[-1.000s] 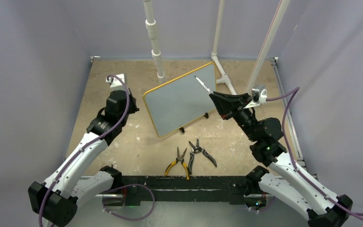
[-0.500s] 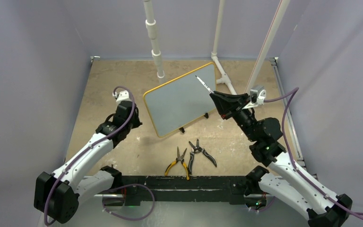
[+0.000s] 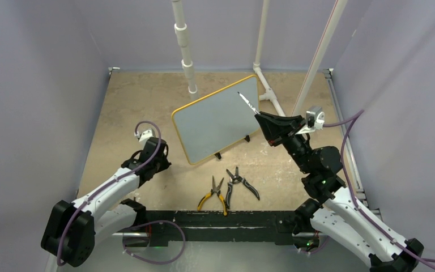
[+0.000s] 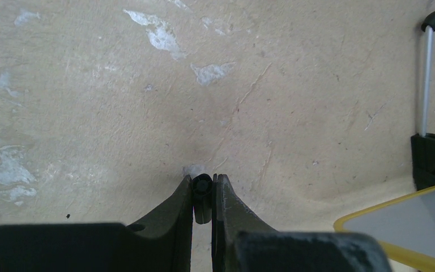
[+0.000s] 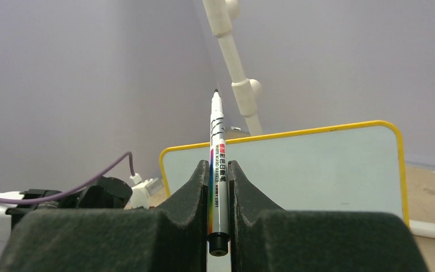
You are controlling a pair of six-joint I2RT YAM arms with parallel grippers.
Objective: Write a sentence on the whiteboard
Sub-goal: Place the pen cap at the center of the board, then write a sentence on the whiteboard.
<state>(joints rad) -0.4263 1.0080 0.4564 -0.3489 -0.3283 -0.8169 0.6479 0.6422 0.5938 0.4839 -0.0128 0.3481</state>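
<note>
A white marker is clamped between the closed fingers of the right gripper, its tip raised toward the whiteboard, which is propped on small black feet at the middle of the table. A small black cylindrical piece is pinched by the left gripper, held low over the tabletop near the board's near left corner. Two pairs of pliers are laid in front of the board.

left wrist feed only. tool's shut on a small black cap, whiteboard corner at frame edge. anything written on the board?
Observer: No. The whiteboard face is blank.
Operator: Where's the marker?
Observer: The right tool is shut on the marker, tip bare.
Operator: Anything loose nearby?
Observer: Yellow-handled pliers and black-handled pliers lie just on the near side of the whiteboard.
</note>
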